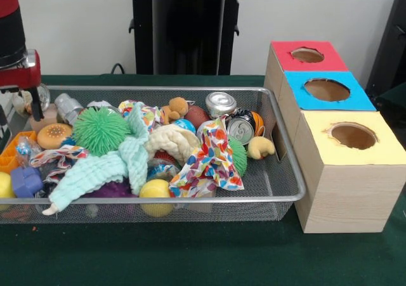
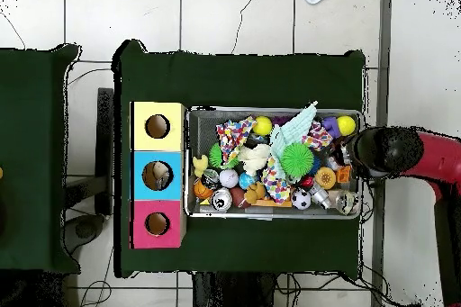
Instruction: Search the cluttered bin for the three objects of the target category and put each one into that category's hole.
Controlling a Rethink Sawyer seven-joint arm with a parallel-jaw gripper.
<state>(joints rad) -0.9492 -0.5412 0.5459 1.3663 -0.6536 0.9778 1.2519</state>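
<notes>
The wire-mesh bin is full of toys; it also shows in the overhead view. My gripper hangs over the bin's far left corner under the red and black arm, which the overhead view shows above the bin's right end. A clear rounded piece of plastic sits right behind the gripper; it is not held. A crumpled clear bottle lies just to its right. The blue-surround hole is the middle of three boxes. In the overhead view something pale shows inside it.
A red-surround hole and a yellow-surround hole flank the blue one. Two metal cans lie at the bin's right. A green spiky ball, cloths, a rope toy and balls fill the middle.
</notes>
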